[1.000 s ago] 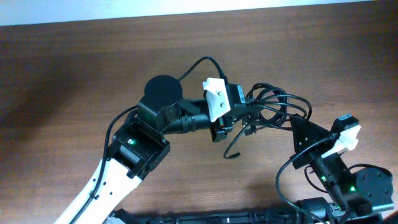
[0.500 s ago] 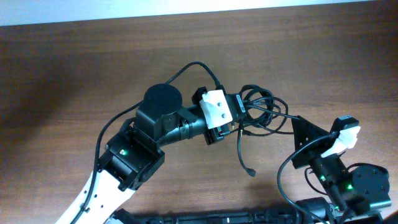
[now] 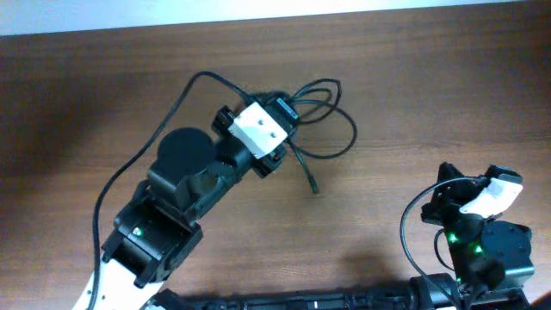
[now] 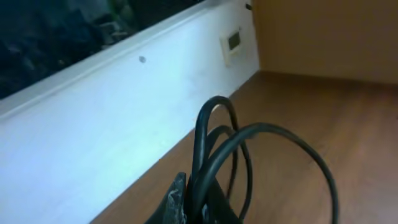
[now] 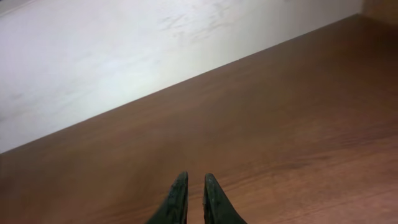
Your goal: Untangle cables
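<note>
The cables [image 3: 325, 110] are thin black cords looped in a small bundle at the middle back of the table. One loose plug end [image 3: 312, 185] trails toward the front. My left gripper [image 3: 288, 110] is shut on the bundle at its left side. In the left wrist view the loops [image 4: 214, 140] rise straight out of the pinched left gripper [image 4: 194, 202] and arch to the right. My right gripper [image 3: 446, 176] sits apart at the front right. Its fingertips [image 5: 179, 186] are almost together, with nothing between them, over bare wood in the right wrist view [image 5: 194, 182].
A thicker black wire [image 3: 185, 90] belonging to the left arm arcs over the table behind that arm. The wooden table [image 3: 430, 86] ends at a white wall [image 4: 93, 124] along the back. A small wall plate [image 4: 232, 42] shows in the left wrist view.
My left arm has swung toward the back and to the left, carrying the bundle with it. My right gripper has let go of the cable and drawn back to the front right.
</note>
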Controlling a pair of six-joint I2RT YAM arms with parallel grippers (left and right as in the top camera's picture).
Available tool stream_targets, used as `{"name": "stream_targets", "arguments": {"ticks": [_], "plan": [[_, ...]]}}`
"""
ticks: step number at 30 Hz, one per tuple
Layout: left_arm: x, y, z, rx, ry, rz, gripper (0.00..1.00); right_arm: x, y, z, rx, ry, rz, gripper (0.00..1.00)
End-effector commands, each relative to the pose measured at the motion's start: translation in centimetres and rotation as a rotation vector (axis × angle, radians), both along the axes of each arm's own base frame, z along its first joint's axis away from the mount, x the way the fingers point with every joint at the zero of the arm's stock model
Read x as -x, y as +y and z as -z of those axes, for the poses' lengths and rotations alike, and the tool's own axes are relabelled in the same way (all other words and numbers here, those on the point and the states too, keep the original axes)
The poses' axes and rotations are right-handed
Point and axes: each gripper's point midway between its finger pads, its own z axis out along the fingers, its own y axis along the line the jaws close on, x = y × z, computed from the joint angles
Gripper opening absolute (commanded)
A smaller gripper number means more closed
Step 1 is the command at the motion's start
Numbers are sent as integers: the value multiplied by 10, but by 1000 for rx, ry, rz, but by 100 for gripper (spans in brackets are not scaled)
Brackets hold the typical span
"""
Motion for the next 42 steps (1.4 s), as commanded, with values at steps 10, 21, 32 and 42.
{"name": "stream_targets", "arguments": {"ticks": [10,21,32,42], "plan": [[-1,4,-35,314,132,-55,0,-5,38,-29,-59,-121,-215,79],[-7,-1,-46,772,486,-81,0,13,98,-79,-88,-317,-592,90],[27,-55,-31,730,605,48,0,14,97,-90,-78,-368,-585,90],[43,-68,-30,664,608,155,0,-7,31,-40,-104,-167,-162,90]]}}
